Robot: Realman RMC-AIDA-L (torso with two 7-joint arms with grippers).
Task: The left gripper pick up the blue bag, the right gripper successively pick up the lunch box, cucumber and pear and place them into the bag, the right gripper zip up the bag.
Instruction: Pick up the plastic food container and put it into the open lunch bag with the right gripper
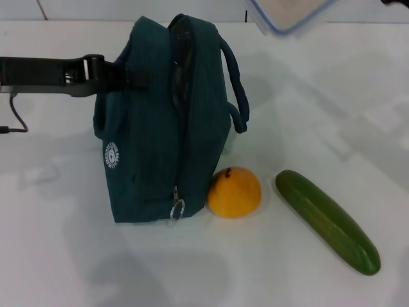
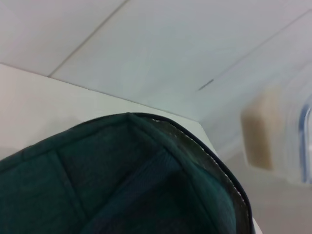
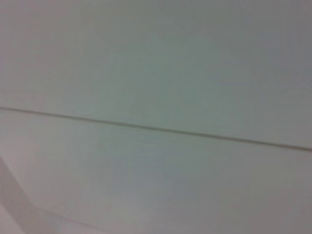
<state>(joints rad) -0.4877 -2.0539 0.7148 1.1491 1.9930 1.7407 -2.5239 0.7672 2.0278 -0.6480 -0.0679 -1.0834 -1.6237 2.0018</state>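
Observation:
The blue bag (image 1: 163,128) stands upright on the white table with its top open; its zipper ring (image 1: 177,209) hangs low at the front. My left gripper (image 1: 131,77) reaches in from the left and is shut on the bag's upper rim. The left wrist view shows the bag's open mouth (image 2: 146,185). The lunch box (image 1: 287,16) hangs in the air above and right of the bag, cut off by the frame's top; it also shows in the left wrist view (image 2: 280,136). My right gripper holds it from out of frame. The pear (image 1: 234,192) lies by the bag's front corner, the cucumber (image 1: 327,220) right of it.
The white table (image 1: 64,243) stretches bare to the front left of the bag. A black cable (image 1: 16,118) runs below the left arm. The right wrist view shows only a pale wall.

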